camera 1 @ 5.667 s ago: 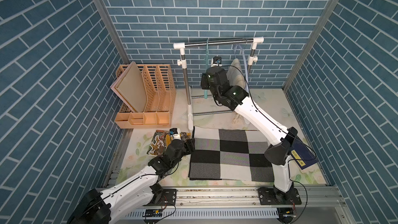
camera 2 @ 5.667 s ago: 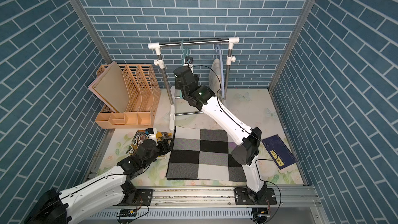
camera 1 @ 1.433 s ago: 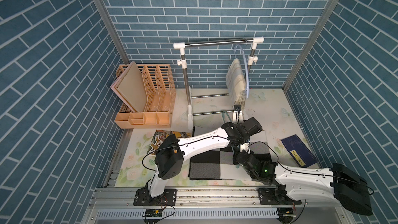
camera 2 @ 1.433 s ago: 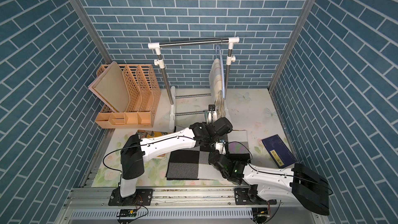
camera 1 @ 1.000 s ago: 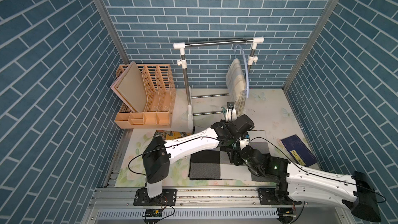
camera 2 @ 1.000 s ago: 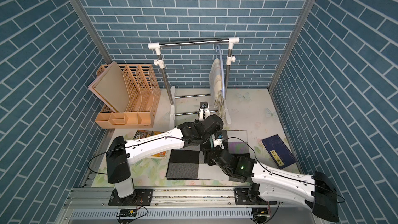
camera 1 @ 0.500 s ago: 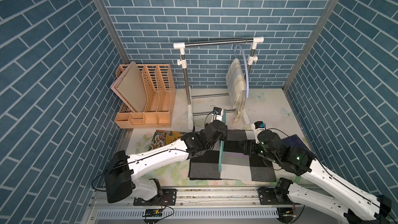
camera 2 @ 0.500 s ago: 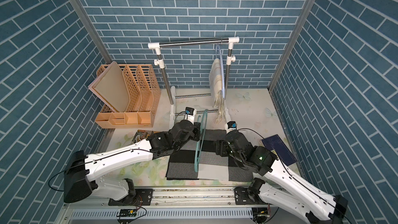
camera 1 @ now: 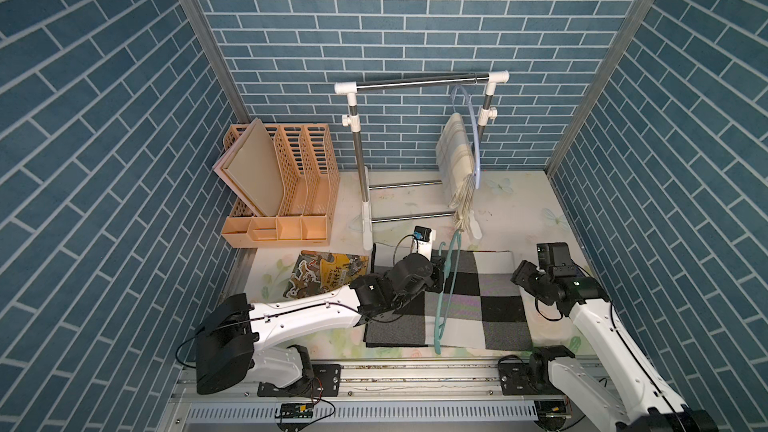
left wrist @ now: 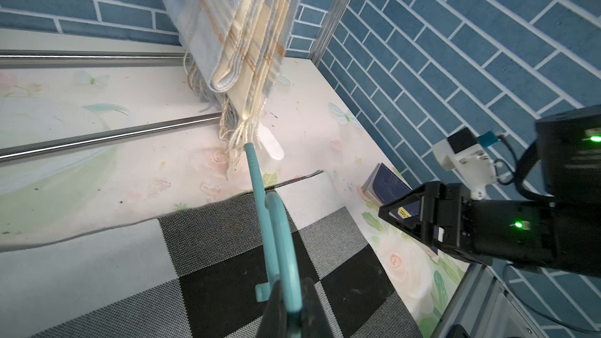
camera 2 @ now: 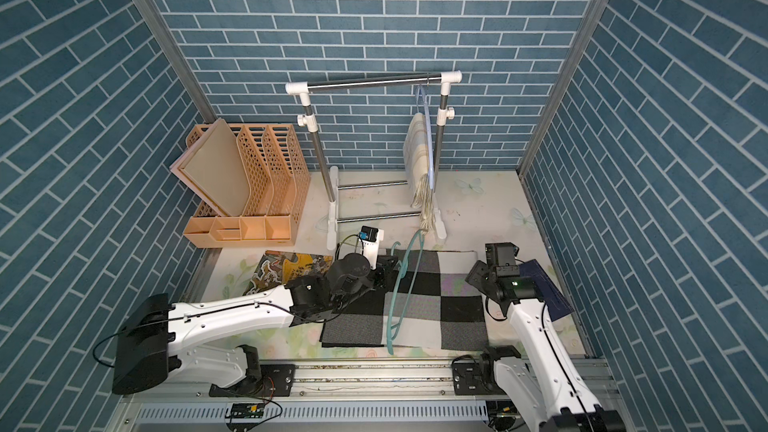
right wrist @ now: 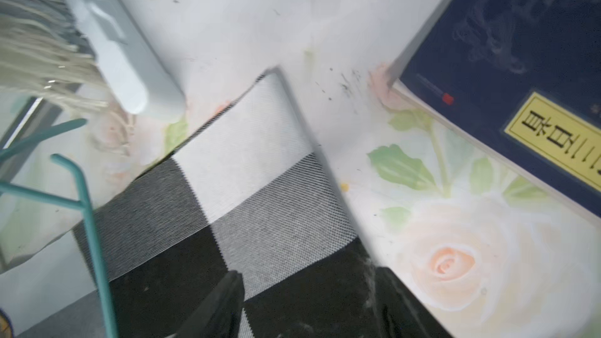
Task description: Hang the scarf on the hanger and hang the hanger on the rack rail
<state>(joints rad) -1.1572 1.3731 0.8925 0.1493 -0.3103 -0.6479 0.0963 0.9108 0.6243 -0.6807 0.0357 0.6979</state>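
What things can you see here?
checked scarf: 1, black-white-grey, flat on the table
teal hanger: 1, teal, over the checked scarf
clothes rack: 1, white and silver, at the back
pale scarf: 1, cream plaid, hanging on the rack
blue hanger: 1, light blue, holding the pale scarf
file organiser: 1, orange, back left
board: 1, beige, in the file organiser
picture book: 1, yellow, left of the checked scarf
dark book: 1, navy, right of the checked scarf
left pincer: 1, black, shut on the teal hanger
right pincer: 1, black, open, over the checked scarf

Most of the hanger (left wrist: 285,248) outside the left wrist view
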